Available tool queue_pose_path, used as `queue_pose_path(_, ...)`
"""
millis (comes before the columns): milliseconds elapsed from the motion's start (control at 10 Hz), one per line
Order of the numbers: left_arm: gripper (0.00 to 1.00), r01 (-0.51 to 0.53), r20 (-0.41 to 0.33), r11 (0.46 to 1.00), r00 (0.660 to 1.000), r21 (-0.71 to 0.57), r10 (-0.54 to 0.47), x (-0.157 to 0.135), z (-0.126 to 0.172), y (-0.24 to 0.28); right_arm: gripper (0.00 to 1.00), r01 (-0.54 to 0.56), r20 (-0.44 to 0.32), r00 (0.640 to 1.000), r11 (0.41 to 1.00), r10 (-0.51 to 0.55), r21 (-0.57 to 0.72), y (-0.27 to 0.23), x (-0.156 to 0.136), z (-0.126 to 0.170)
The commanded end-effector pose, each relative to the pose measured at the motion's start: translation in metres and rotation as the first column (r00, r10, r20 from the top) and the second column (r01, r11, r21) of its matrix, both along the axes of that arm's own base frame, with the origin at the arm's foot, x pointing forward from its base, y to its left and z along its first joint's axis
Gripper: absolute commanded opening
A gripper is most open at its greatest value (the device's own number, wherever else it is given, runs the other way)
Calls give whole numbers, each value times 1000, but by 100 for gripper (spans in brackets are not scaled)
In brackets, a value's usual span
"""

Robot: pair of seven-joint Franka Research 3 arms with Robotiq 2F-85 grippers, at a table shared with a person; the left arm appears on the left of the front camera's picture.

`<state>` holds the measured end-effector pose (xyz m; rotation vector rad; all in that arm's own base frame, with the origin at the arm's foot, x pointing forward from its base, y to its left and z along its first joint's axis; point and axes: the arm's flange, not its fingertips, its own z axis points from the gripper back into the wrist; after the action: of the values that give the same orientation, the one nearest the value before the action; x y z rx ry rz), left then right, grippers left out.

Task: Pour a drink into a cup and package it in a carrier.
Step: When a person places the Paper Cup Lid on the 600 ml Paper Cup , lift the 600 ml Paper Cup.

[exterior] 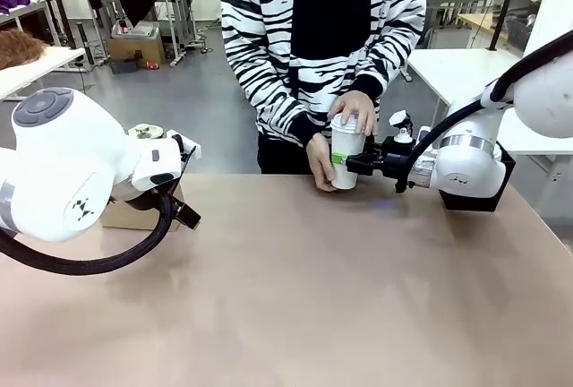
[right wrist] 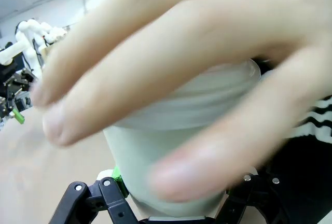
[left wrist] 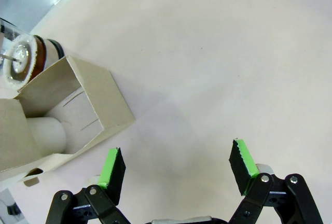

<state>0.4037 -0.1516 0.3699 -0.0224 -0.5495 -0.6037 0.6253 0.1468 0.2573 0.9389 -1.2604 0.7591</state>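
The white paper cup [exterior: 345, 150] stands upright at the table's far edge with its white lid on. My right gripper [exterior: 355, 164] is shut on the cup's middle from the right. One of the person's hands [exterior: 354, 106] presses on the lid and the other holds the cup's left side. In the right wrist view the cup [right wrist: 155, 167] sits between my fingers and the person's hand [right wrist: 171, 79] covers the lid. My left gripper [left wrist: 178, 169] hangs open above bare table, beside the brown cardboard carrier [left wrist: 78, 105]. A glass jug [left wrist: 23, 60] with brown drink stands behind the carrier.
A white cup [left wrist: 46, 133] sits in one carrier pocket. In the front view the carrier [exterior: 134, 217] and jug [exterior: 145, 132] are partly hidden by my left arm. A black box [exterior: 501, 181] sits behind my right arm. The tan table [exterior: 313, 297] stretches wide in front.
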Motion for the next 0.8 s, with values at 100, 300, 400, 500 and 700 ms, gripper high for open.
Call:
queue_pose_path(100,100,1,0,1000,1000,-2,-1,0,0,0,80,-1,6,1000,1000,1,1,2,-2,6)
queue_pose_path(300,100,1,0,1000,1000,-2,-1,0,0,0,80,-1,6,1000,1000,1,1,2,-2,6)
queue_pose_path(400,100,1,0,1000,1000,-2,-1,0,0,0,80,-1,6,1000,1000,1,1,2,-2,6)
queue_pose_path(500,100,1,0,1000,1000,-2,-1,0,0,0,80,-1,6,1000,1000,1,1,2,-2,6)
queue_pose_path(700,100,1,0,1000,1000,-2,-1,0,0,0,80,-1,6,1000,1000,1,1,2,-2,6)
